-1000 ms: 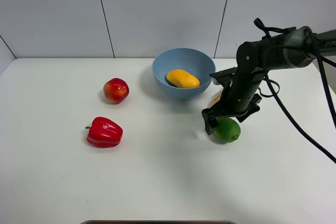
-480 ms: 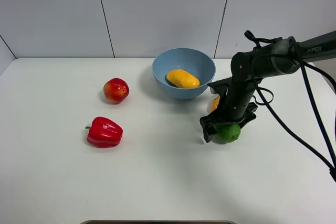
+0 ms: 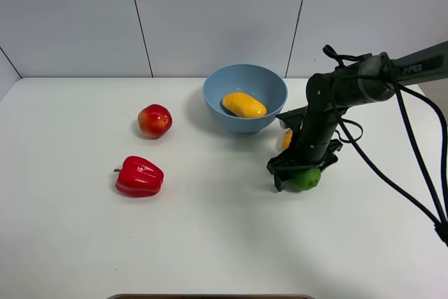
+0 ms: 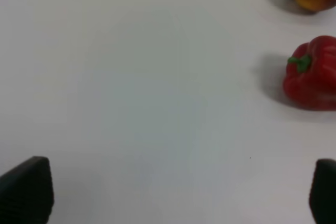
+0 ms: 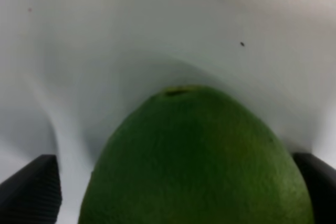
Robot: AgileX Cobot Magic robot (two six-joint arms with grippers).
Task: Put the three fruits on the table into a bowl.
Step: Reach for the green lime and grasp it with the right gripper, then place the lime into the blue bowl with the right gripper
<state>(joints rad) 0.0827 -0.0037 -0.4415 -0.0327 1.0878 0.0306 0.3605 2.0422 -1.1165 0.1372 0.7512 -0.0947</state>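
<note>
Right wrist view: your right gripper [image 5: 173, 190] has dropped around the round green lime [image 5: 194, 145] near the deep light-blue bowl [image 3: 245, 125]; fingers [image 5: 29, 190] flank it, narrowing, pinch unconfirmed. Left gripper [image 4: 174, 192] spread. Second fruit nearly yours.

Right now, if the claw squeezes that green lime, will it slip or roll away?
Probably it could roll: the lime looks round and rests on the flat table. Its skin looks smooth, so it may slip unless the right claw pinches across its middle. Being much smaller than the bowl, it's likely light.
</note>
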